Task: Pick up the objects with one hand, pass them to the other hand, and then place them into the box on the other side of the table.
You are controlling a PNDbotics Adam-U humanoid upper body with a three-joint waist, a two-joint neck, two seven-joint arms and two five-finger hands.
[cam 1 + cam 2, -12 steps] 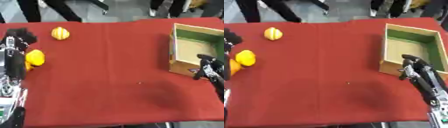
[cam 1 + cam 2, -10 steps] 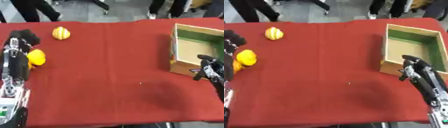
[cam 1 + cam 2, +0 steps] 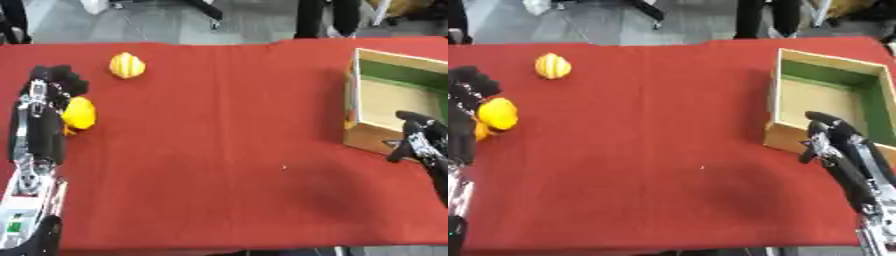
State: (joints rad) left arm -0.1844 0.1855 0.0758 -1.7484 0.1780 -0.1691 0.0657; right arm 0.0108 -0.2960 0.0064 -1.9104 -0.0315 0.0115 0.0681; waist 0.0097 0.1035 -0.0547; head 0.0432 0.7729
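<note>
Just right of the left hand (image 3: 51, 87), whose curled fingers hold nothing, lies a yellow fruit (image 3: 79, 113); a striped fruit (image 3: 127, 65) sits beyond it. In the right eye view, the right hand (image 3: 826, 134), fingers curled and empty, hangs at the box (image 3: 783, 86)'s near wall.

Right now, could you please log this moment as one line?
left hand: beside yellow fruit | right hand: by box | striped fruit: on table
</note>
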